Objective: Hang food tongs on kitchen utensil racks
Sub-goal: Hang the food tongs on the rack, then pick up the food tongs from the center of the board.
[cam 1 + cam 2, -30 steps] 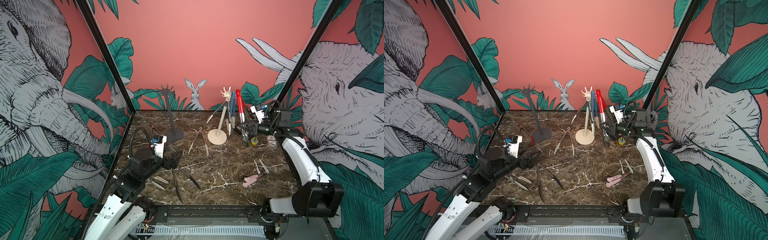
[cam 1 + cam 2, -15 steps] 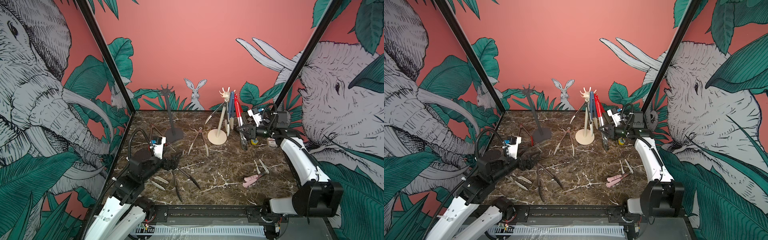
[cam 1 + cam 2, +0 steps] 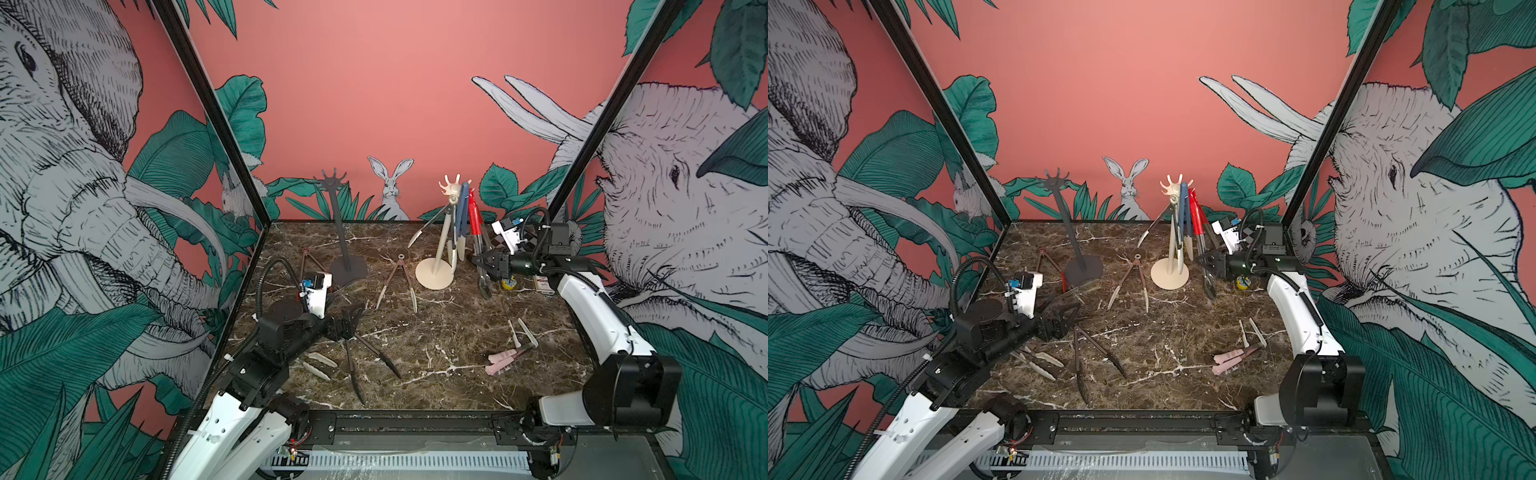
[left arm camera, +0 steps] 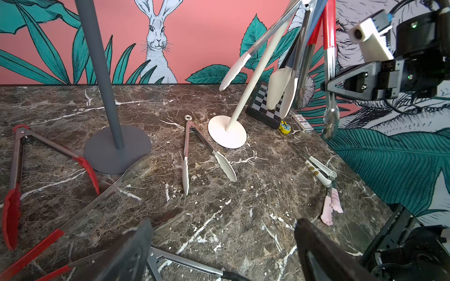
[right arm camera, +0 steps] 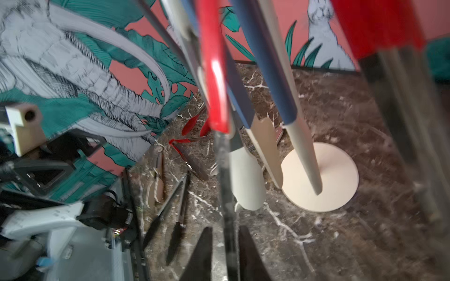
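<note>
right gripper (image 3: 480,266) straddled the red-handled steel tongs (image 3: 473,216) on the cream hooked pole rack (image 3: 444,245), couldn't tell if clamped; it needed jaws fully apart before backing straight out.

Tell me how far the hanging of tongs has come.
Done: cream-tipped tongs, blue-handled tongs and red-handled tongs hang on the cream rack. In hand: the right gripper stands slightly open around the red-handled pair's arm; the left gripper hovers open over black-tipped tongs. Left: about seven tongs lie on the table; the dark grey rack is bare.
</note>
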Robot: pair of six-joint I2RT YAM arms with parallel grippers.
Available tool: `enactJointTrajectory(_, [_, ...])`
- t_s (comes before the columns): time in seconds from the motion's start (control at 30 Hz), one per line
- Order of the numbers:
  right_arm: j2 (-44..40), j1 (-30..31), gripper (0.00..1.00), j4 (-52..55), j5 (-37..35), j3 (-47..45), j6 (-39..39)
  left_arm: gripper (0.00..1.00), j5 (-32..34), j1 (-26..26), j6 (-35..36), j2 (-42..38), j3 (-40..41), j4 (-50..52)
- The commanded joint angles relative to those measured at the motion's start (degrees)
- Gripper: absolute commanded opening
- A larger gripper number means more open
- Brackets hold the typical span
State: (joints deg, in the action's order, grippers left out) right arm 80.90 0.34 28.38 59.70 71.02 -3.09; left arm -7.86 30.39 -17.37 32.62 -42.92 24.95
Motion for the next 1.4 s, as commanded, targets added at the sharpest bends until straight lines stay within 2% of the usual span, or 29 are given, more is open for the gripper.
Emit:
enactJointTrajectory(0.0, [0.0,0.1,0.38,-1.4,-1.1,2.2,0.0,0.93,0.6,0.2,-0.1,0.2,0.1,-1.1])
enactJointTrajectory(0.1, [-1.5,-0.1,0.55,-3.8,-4.9,2.3,1.4,0.93,0.6,0.2,-0.3,0.6,0.0,-1.6])
enactJointTrajectory(0.2, [-4.0,-0.6,0.68,-7.5,-10.4,1.3,4.2,0.93,0.6,0.2,-0.6,1.0,-0.1,-2.0])
enactJointTrajectory(0.3, [-7.0,-1.0,0.75,-10.3,-15.6,0.2,7.0,0.94,0.6,0.2,-0.8,1.7,-0.2,-2.3])
enactJointTrajectory(0.43, [-11.9,-1.3,0.83,-16.1,-18.8,-2.6,12.1,0.94,0.7,0.2,-1.2,3.3,-0.7,-2.4])
enactJointTrajectory(0.47, [-13.2,-1.3,0.89,-17.2,-19.8,-3.2,13.9,0.94,0.9,0.1,-1.2,3.9,-0.8,-2.3])
enactJointTrajectory(0.7, [-22.1,-1.1,0.94,-20.0,-22.0,-6.4,21.8,0.96,1.6,0.2,-1.9,8.7,-2.6,-0.4])
enactJointTrajectory(0.77, [-24.4,-1.0,0.99,-18.4,-21.2,-6.7,22.8,0.97,2.0,0.2,-2.4,10.5,-3.3,0.9])
enactJointTrajectory(1.0, [-29.7,0.8,0.99,-10.3,-19.9,-7.5,22.7,0.97,2.8,0.1,-5.8,15.5,-3.9,4.7])
enactJointTrajectory(1.17, [-31.9,5.2,0.99,-7.0,-20.4,-9.9,23.2,0.96,2.8,0.2,-10.4,18.4,-3.7,9.5])
enactJointTrajectory(1.37, [-32.4,11.9,0.99,-5.3,-24.7,-12.3,24.5,0.92,2.0,0.2,-17.9,18.8,-0.9,14.0])
